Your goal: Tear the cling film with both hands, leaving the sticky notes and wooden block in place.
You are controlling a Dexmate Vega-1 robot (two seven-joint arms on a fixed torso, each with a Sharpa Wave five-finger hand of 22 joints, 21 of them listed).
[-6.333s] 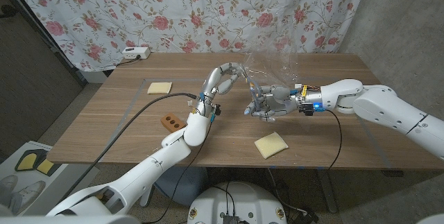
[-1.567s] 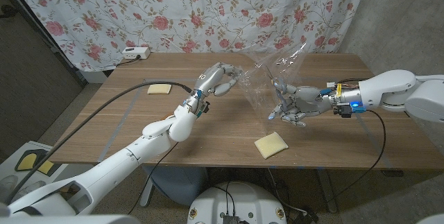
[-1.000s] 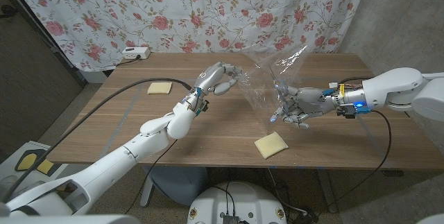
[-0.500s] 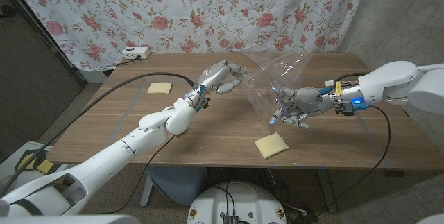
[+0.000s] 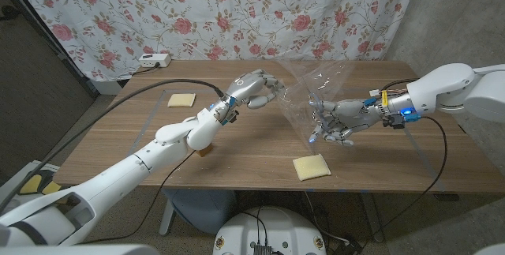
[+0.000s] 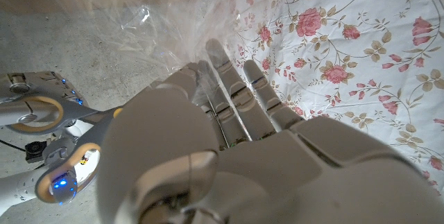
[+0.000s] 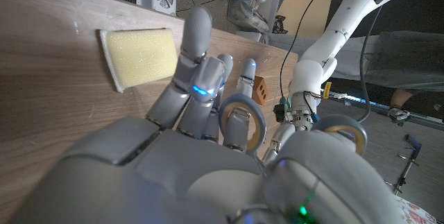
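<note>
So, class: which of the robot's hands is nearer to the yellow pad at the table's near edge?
Right. The right hand hangs just beyond the yellow pad, a little to its right. The left hand is farther back and off to its left, gripping the cling film.

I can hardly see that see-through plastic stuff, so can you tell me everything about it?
The cling film is a thin, clear, crinkly sheet that shines where light hits its creases. It hangs stretched in the air above the wooden table, between the two hands, in front of the flowery curtain. The left hand holds one side and the right hand holds scissors. Whether it has torn yet is too hard to tell.
</note>
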